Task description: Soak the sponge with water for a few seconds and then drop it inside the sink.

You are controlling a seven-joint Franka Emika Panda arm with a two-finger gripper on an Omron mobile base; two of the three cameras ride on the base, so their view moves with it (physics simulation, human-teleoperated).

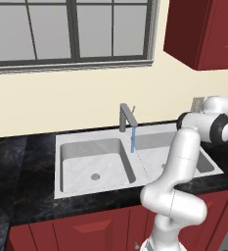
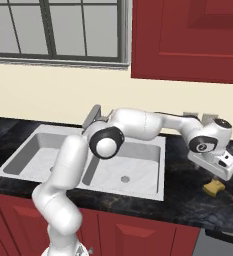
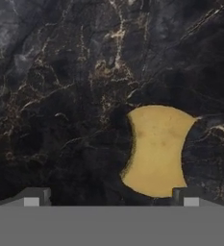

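one sponge [image 3: 156,150] under open gripper [image 3: 111,197]

A black marbled countertop [image 1: 27,162] runs beneath a grey-framed window [image 1: 71,29]. Red wall cabinets [image 2: 188,40] hang above; red base cabinets [image 1: 81,230] stand below.

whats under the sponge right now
The sponge lies flat on the dark marbled counter, right of the sink. Only counter shows around it; the patch directly beneath it is covered. The open tool hovers above, not touching it.
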